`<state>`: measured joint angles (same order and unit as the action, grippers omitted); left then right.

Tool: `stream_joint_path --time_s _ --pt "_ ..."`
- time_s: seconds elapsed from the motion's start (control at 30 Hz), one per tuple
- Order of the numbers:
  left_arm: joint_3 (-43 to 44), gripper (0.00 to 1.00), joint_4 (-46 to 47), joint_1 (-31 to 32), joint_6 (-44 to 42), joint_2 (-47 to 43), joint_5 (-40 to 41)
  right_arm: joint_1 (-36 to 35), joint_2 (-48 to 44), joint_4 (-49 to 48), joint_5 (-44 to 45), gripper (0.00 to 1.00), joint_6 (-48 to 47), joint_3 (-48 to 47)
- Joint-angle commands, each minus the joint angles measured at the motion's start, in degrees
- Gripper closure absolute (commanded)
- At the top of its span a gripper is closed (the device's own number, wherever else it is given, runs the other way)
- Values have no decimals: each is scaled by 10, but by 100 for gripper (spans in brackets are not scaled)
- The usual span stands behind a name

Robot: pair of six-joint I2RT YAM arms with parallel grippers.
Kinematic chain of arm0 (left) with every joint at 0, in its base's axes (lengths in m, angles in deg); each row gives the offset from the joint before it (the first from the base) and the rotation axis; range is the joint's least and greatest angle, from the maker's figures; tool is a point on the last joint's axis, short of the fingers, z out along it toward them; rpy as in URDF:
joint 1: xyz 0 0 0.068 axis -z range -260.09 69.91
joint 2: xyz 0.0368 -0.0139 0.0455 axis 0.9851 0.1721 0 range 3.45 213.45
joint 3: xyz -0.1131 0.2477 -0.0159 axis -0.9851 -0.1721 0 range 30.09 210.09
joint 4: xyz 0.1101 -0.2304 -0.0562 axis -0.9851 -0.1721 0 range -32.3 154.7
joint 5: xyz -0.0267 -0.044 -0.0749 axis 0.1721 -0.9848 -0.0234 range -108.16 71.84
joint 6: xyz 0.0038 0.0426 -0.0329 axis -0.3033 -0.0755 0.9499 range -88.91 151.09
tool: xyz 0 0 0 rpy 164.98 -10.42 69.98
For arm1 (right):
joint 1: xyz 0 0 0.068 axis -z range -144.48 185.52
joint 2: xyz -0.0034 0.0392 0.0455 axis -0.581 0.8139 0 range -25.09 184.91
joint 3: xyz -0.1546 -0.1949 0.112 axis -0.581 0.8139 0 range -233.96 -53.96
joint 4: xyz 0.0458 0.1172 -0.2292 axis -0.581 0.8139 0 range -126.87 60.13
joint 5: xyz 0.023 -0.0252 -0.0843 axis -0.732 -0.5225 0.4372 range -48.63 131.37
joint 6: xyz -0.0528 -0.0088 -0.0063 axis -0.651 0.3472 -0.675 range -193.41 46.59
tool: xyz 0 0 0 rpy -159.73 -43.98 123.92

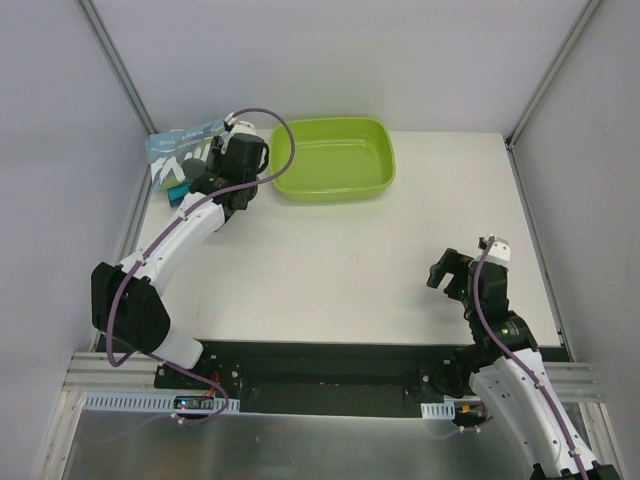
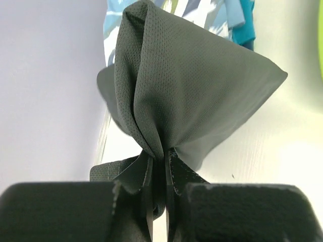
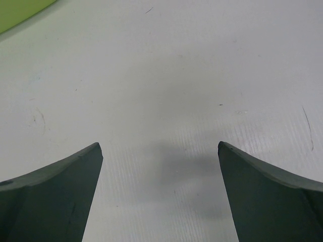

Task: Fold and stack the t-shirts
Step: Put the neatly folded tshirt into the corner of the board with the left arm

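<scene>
Our left gripper (image 2: 159, 166) pinches a bunched fold of the limp dark grey t-shirt (image 2: 192, 85); we'd likely send the wide-open right gripper (image 3: 159, 146) to an edge.

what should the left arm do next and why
Probably draw the grey t-shirt toward the middle of the table to spread it: the left tool is shut on a bunched fold in the far left corner, while the right tool hangs open.

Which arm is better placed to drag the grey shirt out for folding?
Left: the left pincer is shut on the dark grey t-shirt at the far-left corner; the right pincer hangs open, far from it.
</scene>
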<state>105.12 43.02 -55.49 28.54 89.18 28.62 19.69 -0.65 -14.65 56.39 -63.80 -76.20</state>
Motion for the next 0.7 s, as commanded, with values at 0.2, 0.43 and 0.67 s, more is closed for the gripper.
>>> stream_joint_path --time_s 0.2,0.43,0.67 --pt "152 100 13 -24 -126 15 -56 2 20 -4 18 0 -11 -11" --pt "292 100 5 -34 -177 86 -96 2 33 -5 19 0 -13 -12" --pt "425 100 1 -58 -232 178 -100 2 39 -4 23 1 -15 -12"
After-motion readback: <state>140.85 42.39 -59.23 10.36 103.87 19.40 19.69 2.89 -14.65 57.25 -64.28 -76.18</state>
